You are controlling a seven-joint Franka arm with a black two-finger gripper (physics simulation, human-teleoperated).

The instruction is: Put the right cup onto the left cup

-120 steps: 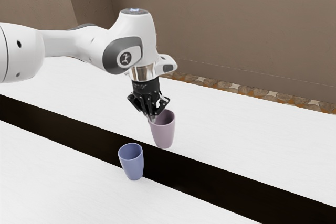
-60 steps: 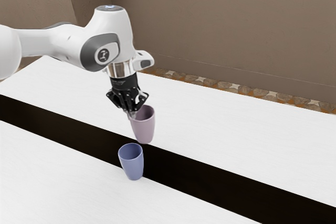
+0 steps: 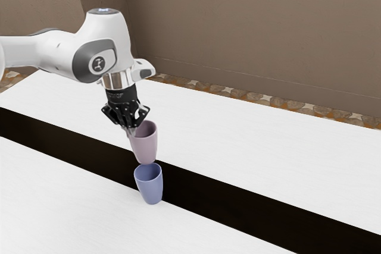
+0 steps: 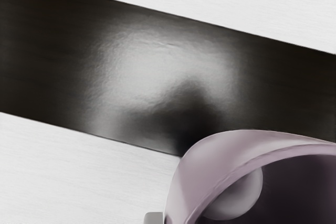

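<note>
The black two-fingered hand (image 3: 128, 129) is found nearly closed, one finger (image 4: 236, 198) inside and the other (image 4: 153, 217) outside the wall of the tapered mauve cup of smooth, plastic-like material (image 3: 144, 148). The wall is pinched near the rim, and the cup hangs almost upright at five o'clock from the fingertips, clock directions being read on the exterior view with twelve at its top.

Over the last second, the hand and its load have been carried towards nine o'clock. The sideways gap to the tapered blue cup, also smooth and plastic-like (image 3: 151, 188), has thereby been largely closed. The blue cup has not been shifted; it stands upright and open-mouthed on the white desk (image 3: 268, 141), by the dark strip (image 3: 238, 197).

The blue cup now lies at six o'clock from the mauve one, whose base is seen just above its rim. Whether the two are touching, or truly in line in depth, cannot be told. Nesting is judged incomplete: fine centring, then a straight lowering, is called for. If lowered off centre, the blue rim could be caught and the cup tipped.
</note>
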